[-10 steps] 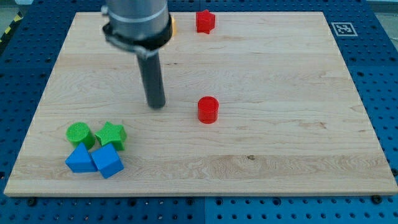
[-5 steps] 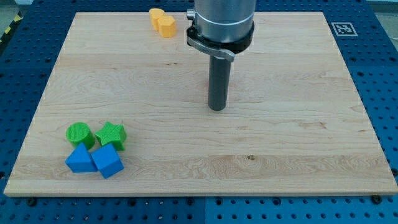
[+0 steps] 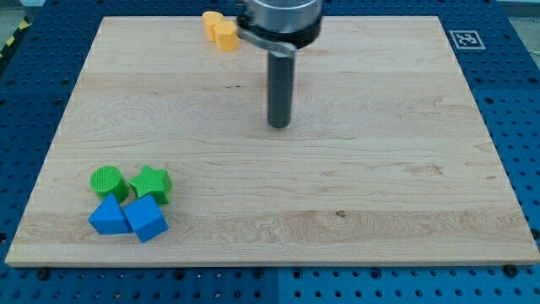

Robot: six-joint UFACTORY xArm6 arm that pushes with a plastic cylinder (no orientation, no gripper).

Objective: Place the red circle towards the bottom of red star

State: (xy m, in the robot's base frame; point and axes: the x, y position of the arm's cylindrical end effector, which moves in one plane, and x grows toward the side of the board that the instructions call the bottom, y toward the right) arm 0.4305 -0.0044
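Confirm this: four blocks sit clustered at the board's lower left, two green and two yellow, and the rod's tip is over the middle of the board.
Not quite. The camera view shows the lower pair is blue, not yellow: a blue triangle and a blue cube below the green circle and green star. The yellow blocks sit at the view's top. My tip is mid-board.

Pale wooden board (image 3: 405, 186) on a blue pegboard bench (image 3: 523, 101), my tip (image 3: 279, 125) resting near its middle, yellow block (image 3: 220, 30) at the view's top edge, green circle (image 3: 107, 181), green star (image 3: 152, 181), two blue blocks (image 3: 110, 216) (image 3: 146, 219) clustered touching at the view's bottom left
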